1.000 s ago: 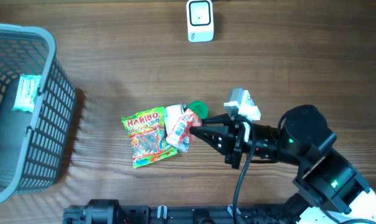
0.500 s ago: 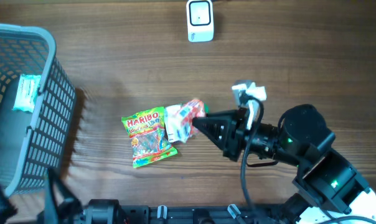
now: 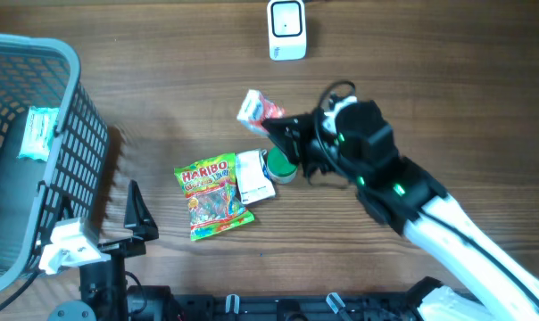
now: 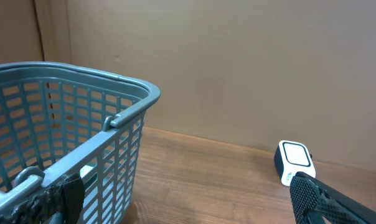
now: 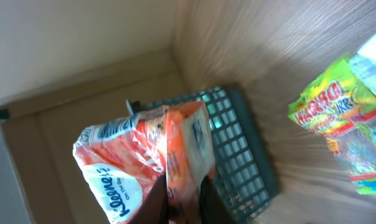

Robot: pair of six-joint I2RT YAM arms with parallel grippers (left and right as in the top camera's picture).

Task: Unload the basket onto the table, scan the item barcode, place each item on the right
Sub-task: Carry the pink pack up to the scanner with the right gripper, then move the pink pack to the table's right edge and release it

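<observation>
Basket (image 3: 69, 107): far left, out of this play.
Right gripper (image 3: 277, 127): clamped tight on one end of the tissue pack.
Left gripper (image 4: 183, 202): jaws wide, empty, raised beside the basket.
Tissue pack (image 3: 254, 108): lifted off the table, near the scanner but short of it; barcode not visible, so roll the wrist to find it.
Scanner (image 3: 286, 28): far table edge; present the code squarely, close and steady.

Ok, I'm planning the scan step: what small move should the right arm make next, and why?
Probably carry the orange-and-white tissue pack toward the white box-shaped scanner: the right gripper is shut on it, holding it above the wooden table, short of the scanner.
</observation>
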